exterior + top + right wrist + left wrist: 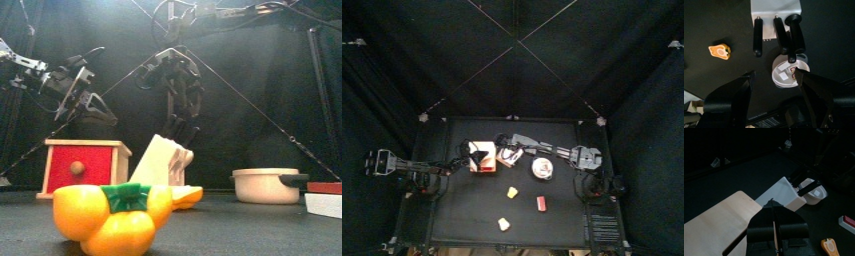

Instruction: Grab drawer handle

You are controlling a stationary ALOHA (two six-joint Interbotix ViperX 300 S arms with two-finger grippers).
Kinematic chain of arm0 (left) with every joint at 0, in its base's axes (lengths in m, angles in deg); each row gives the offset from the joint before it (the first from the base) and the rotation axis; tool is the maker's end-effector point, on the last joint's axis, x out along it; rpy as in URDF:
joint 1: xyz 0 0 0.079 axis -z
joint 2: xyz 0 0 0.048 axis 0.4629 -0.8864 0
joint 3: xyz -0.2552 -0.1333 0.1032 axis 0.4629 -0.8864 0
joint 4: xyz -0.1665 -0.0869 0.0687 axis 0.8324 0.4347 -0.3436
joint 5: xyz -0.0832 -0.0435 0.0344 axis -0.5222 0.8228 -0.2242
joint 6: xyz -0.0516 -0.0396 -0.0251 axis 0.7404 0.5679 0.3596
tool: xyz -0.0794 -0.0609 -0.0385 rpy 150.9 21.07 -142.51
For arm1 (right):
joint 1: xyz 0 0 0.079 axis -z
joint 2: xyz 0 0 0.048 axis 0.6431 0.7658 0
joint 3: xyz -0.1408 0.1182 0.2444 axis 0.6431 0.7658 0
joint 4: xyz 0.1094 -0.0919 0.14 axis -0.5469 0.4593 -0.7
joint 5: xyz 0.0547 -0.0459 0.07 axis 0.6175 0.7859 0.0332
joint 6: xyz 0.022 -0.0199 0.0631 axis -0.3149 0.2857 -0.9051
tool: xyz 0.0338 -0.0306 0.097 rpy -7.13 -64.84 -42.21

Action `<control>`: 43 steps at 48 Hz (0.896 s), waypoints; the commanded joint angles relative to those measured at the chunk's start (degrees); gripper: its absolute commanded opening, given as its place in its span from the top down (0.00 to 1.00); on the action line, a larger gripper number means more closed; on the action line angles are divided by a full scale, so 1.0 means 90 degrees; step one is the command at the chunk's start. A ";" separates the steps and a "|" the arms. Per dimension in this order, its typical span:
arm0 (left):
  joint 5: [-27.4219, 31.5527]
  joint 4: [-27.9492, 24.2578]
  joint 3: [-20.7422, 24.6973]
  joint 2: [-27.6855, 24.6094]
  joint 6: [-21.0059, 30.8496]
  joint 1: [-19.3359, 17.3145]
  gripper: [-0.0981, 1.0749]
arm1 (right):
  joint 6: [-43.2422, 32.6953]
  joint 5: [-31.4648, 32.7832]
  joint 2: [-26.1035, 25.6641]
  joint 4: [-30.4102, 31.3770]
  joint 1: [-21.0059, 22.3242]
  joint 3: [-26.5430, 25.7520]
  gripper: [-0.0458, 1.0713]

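Observation:
The drawer (481,155) is a small cabinet with a light wooden top and wooden sides, left of the table's middle. Its red front with a round wooden handle (76,167) faces the table's front edge; from above the handle is hidden. My right gripper (506,152) hangs open just right of the drawer and above it (181,100). In the right wrist view its fingers (757,35) point at a white knife block with black handles with nothing between them. My left gripper (438,170) rests shut, above the drawer (777,193).
A round white bowl (543,168) sits under the right arm (789,70). A halved yellow pepper toy, a red block (541,203) and a yellow pepper toy (114,212) lie toward the front edge. Black curtains close the table in.

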 commanded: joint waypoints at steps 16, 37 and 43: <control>-0.0020 -0.0293 0.0020 0.0166 -0.0029 0.0146 0.81 | -0.0059 -0.0332 -0.1191 0.0449 -0.0166 0.0762 0.11; -0.0020 -0.0537 -0.0137 0.0459 -0.0029 0.0479 0.81 | -0.0391 -0.2119 -0.2969 0.0166 -0.0420 0.2930 0.11; -0.0010 -0.0674 -0.0195 0.0566 -0.0029 0.0566 0.81 | -0.0391 -0.2939 -0.3369 -0.0059 -0.0508 0.3545 0.11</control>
